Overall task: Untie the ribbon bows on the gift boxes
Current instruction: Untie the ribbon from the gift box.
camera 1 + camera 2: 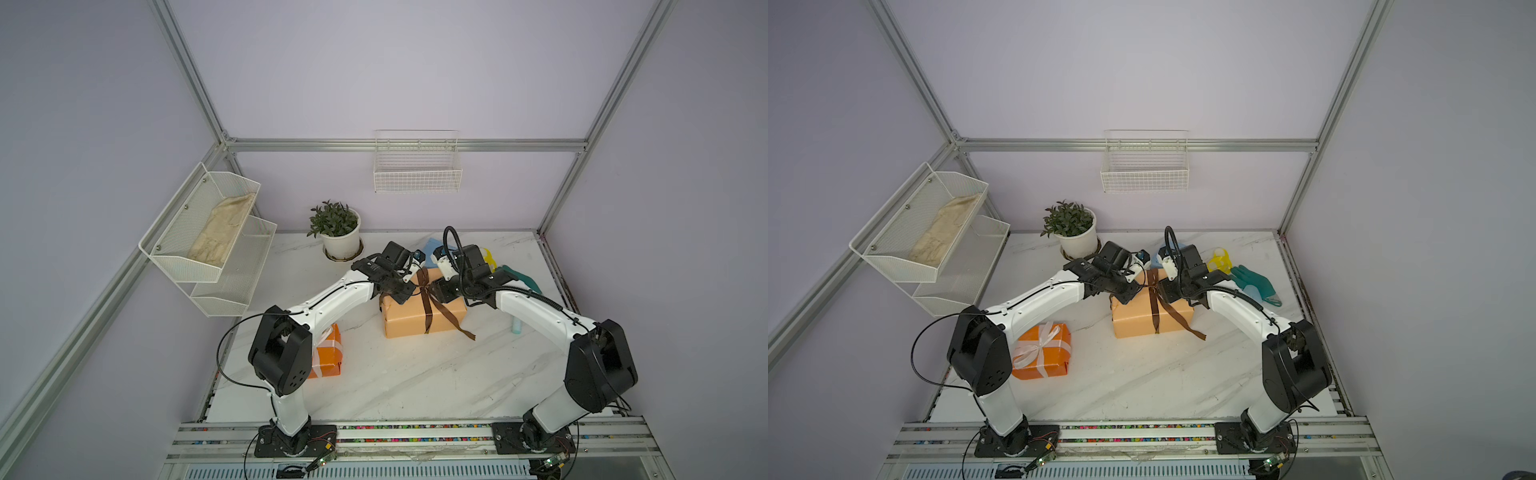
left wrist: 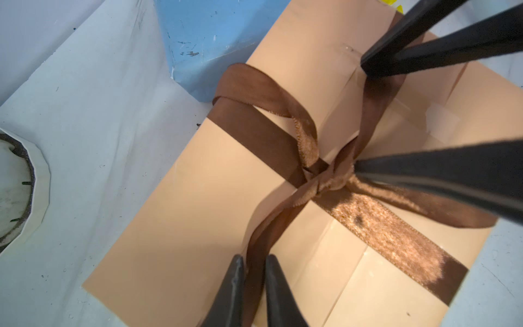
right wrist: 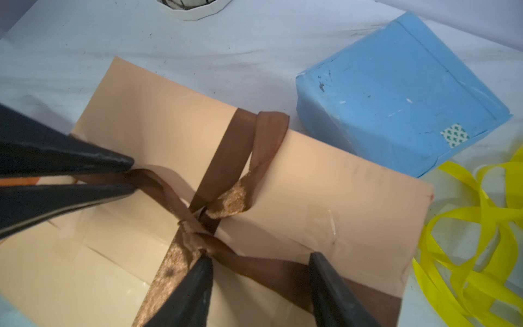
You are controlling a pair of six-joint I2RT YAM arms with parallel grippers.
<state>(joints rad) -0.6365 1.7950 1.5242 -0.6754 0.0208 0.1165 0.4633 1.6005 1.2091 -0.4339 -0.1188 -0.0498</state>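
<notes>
**Both arms met over the brown-ribboned peach box**

The marble tabletop [image 1: 415,382] carried all three boxes. The left arm [image 1: 332,299] and the right arm [image 1: 536,316] reached in from the near edge and met above the large peach box [image 1: 407,320], which sat mid-tabletop.

In a top view the orange box [image 1: 1059,361] at the near left showed whole, with its white ribbon [image 1: 1040,345] tied in a bow. In a top view the left arm hid most of that box. From above, the blue box [image 3: 396,93] was only a sliver behind the wrists. The right wrist view showed it plainly, just behind the peach box.

The brown ribbon [image 2: 254,133] crossed the peach box and was knotted at its middle. Both top views showed its tails trailing over the near side onto the tabletop.

Only the wrist views showed the grips. The left jaws were nearly closed around a brown strand leading from the knot. The right jaws stood spread astride another strand, one tip against the knot.

The yellow ribbon [image 3: 475,211] lay loose on the tabletop beside the blue box
</notes>
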